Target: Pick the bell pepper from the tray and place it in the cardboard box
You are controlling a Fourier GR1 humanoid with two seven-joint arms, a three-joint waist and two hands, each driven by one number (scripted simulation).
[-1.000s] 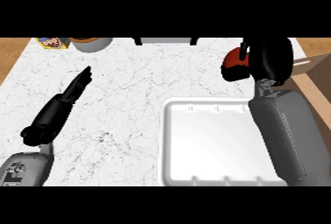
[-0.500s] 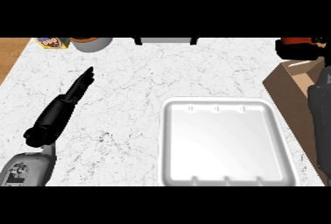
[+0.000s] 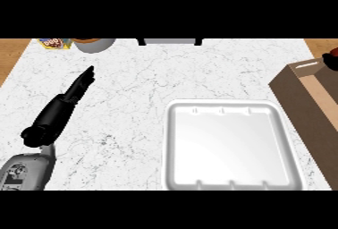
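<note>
Judging by the bare tray (image 3: 232, 147), placing into the box (image 3: 310, 96) is underway. Left robot hand (image 3: 78, 87) rests spread straight; the right is barely visible (image 3: 331, 59), its state untellable.

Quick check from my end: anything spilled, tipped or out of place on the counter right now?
Nothing stands out. The white tray lies flat and holds nothing, the cardboard box sits upright at the right edge, and the left hand rests open on the counter.

one head view only, looking steeply down on the white surface (image 3: 145, 89), its far edge toward the frame's top.
</note>
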